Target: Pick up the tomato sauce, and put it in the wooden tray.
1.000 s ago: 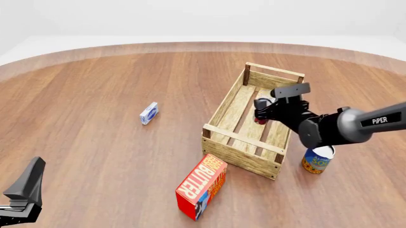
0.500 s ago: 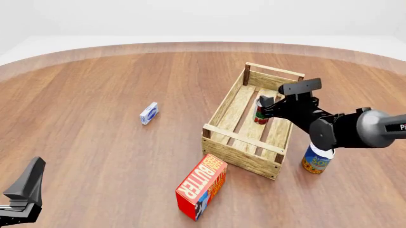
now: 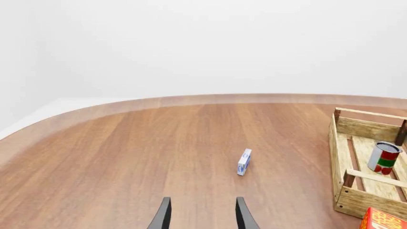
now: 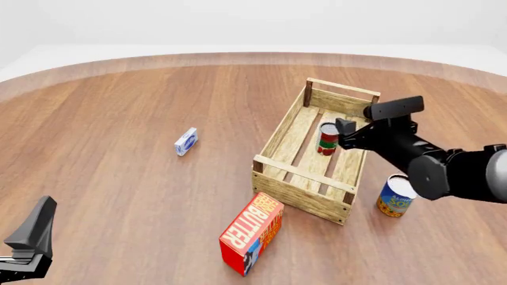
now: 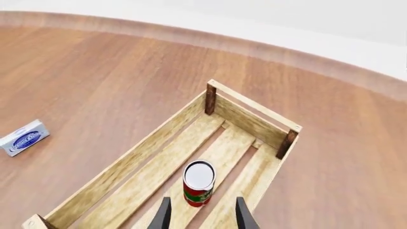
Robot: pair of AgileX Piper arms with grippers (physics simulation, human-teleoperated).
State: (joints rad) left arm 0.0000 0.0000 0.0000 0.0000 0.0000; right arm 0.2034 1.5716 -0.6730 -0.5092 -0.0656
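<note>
On the table stand two cans, two boxes and one crate. The first can is the tomato sauce — upright on the slatted floor of the wooden tray, about midway along its length, touching no wall. The second is a blue and yellow can, outside the tray just beside its near right corner. A red butter box lies tilted by the tray's near left corner; a small blue and white box sits well apart to the left.

The right gripper hangs above the tray with its two fingers parted wider than the can, which stands free just beyond their tips; they hold nothing. The left gripper sits low at the near left — its fingers are likewise apart and empty, over bare wood.
</note>
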